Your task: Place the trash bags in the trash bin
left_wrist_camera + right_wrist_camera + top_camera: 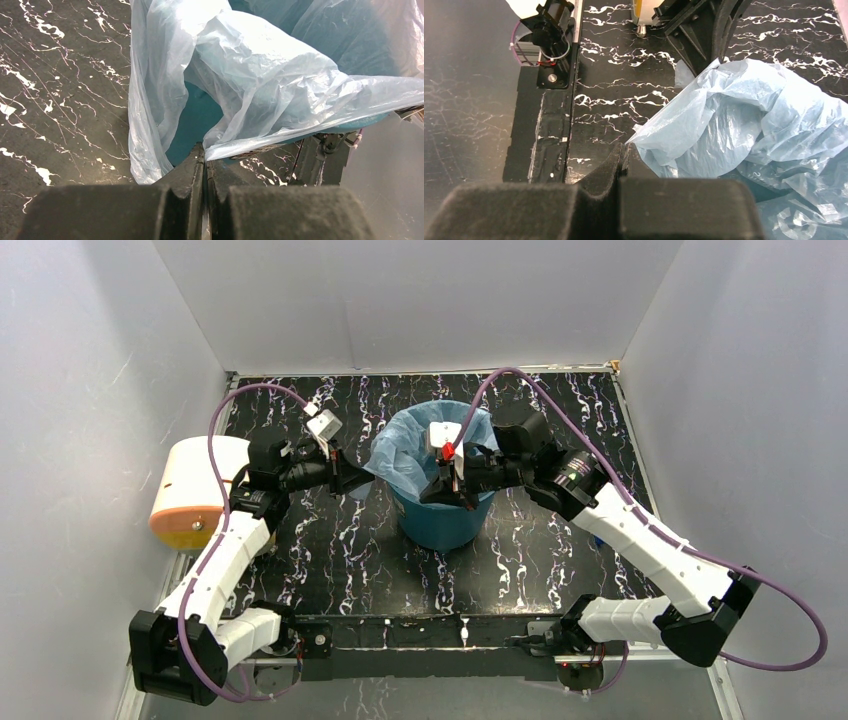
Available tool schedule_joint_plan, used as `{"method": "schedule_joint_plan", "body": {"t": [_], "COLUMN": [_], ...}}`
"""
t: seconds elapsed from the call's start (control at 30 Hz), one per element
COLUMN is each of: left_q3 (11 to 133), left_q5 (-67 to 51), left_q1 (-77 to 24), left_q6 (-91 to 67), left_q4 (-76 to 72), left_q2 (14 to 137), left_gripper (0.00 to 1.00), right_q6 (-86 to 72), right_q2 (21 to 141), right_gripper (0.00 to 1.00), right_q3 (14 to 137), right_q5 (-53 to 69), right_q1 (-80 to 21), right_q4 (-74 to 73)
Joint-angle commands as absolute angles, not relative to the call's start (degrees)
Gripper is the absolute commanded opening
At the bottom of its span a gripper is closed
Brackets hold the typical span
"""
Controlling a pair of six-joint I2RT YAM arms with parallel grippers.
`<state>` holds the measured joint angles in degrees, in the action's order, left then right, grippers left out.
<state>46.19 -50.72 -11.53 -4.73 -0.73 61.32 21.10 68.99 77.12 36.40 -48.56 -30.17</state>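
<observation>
At the middle of the counter (330,570) stands the trash bin (440,525), with the trash bag (410,455) sunk inside and its edge spilling over the rim. The left hand (204,152), pressed together, pinches a flap beside the bin's left wall, and the right hand (624,150) pinches another at the near rim. The step appears to be seating the bag; next, each flap needs drawing down over the rim without tearing.

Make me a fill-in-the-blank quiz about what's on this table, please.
The trash bin is coloured ___. The trash bag draped over its rim is light ___. The left gripper and right gripper are both ___ on the bag's edge.
Missing words: teal; blue; shut.
</observation>
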Motion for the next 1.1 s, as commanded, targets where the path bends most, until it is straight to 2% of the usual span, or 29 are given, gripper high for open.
{"method": "schedule_joint_plan", "body": {"t": [0.0, 0.37, 0.43, 0.57, 0.67, 0.77, 1.07], "left_q3": [46.4, 45.1, 44.9, 43.9, 43.3, 43.1, 43.2], "left_q5": [-51.3, -52.2, -51.9, -50.1, -49.8, -50.1, -50.0], "left_q1": [-11.5, -11.5, -11.5, -11.5, -11.5, -11.5, -11.5], "left_q6": [-5.5, -6.4, -6.8, -7.3, -7.4, -7.5, -7.0], "left_q4": [-2.5, -2.5, -2.5, -2.5, -2.5, -2.5, -2.2], "left_q2": [61.2, 60.7, 60.6, 59.8, 59.5, 59.5, 60.2], "left_gripper": [0.0, 0.0, 0.0, 0.0, 0.0, 0.0, 0.0], "right_q6": [19.0, 16.7, 16.5, 16.0, 16.0, 17.4, 15.7], "right_q2": [69.1, 68.5, 68.8, 67.7, 66.6, 67.1, 68.0], "right_gripper": [0.0, 0.05, 0.13, 0.24, 0.24, 0.19, 0.22], "right_q3": [79.9, 78.2, 78.3, 78.3, 78.5, 80.2, 83.5], "right_q5": [40.7, 42.6, 42.1, 39.0, 38.4, 39.0, 34.7], "right_q1": [-49.3, -49.4, -49.4, -49.5, -49.5, -49.5, -49.6], "right_q4": [-32.2, -31.6, -31.8, -30.9, -31.3, -35.8, -43.7]}}
